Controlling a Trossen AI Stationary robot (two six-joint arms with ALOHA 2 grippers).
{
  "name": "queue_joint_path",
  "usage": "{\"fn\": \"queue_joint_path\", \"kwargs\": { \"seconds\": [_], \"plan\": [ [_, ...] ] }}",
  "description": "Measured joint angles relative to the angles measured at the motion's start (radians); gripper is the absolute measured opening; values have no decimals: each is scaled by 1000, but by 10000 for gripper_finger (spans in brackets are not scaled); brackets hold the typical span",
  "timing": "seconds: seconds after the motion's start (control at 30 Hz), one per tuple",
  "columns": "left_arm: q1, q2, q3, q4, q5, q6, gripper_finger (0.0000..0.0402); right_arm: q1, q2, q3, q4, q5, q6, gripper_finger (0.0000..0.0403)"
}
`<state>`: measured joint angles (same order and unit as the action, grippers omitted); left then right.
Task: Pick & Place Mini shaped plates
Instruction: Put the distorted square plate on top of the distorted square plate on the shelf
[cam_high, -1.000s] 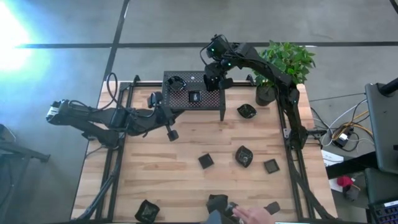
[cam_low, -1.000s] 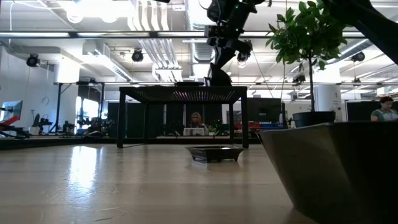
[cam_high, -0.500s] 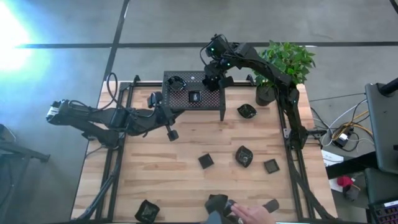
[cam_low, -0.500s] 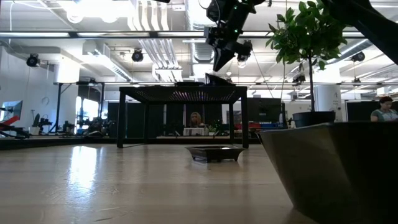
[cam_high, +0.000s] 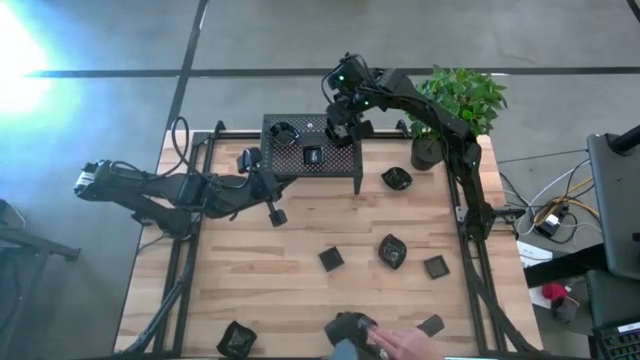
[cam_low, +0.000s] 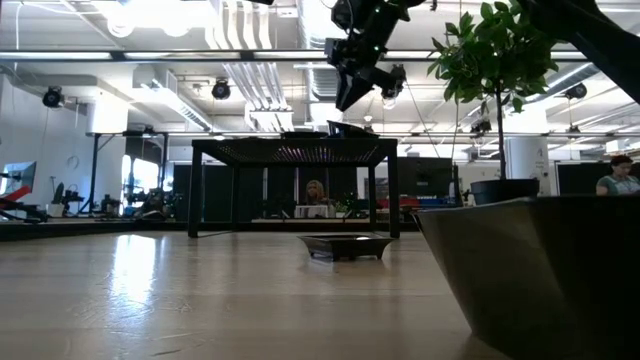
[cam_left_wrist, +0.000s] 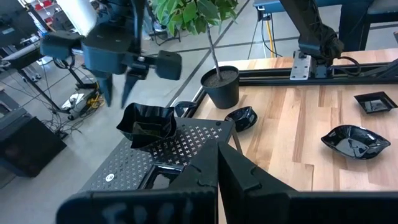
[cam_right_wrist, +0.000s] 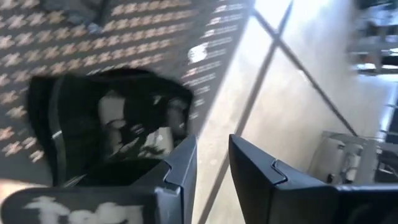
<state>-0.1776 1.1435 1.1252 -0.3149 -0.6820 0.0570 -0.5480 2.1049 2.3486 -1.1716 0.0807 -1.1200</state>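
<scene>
Black perforated metal makes up the rack at the far side of the wooden counter. The right hand is hovering over the rack's far right corner, fingers slightly apart and empty. A ruffled plate is sitting on the rack just below it. The left hand is waiting beside the rack's left end, fingers together. More plates are lying on the counter in front of the rack.
</scene>
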Motion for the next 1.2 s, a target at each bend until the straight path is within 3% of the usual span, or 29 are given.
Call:
{"fn": "queue_joint_path", "kwargs": {
  "seconds": [0.27, 0.77, 0.87, 1.2],
  "plan": [
    [1, 0, 0, 0, 0, 0, 2, -6, 14, 1, 127, -10, 89, 72],
    [1, 0, 0, 0, 0, 0, 2, -5, 59, 0, 108, -17, 218, 62],
    [0, 0, 0, -1, 0, 13, 2, -5, 59, -2, 78, -76, 248, 61],
    [0, 0, 0, -1, 0, 26, 2, -5, 57, -14, 76, -107, 226, 61]
  ]
}}
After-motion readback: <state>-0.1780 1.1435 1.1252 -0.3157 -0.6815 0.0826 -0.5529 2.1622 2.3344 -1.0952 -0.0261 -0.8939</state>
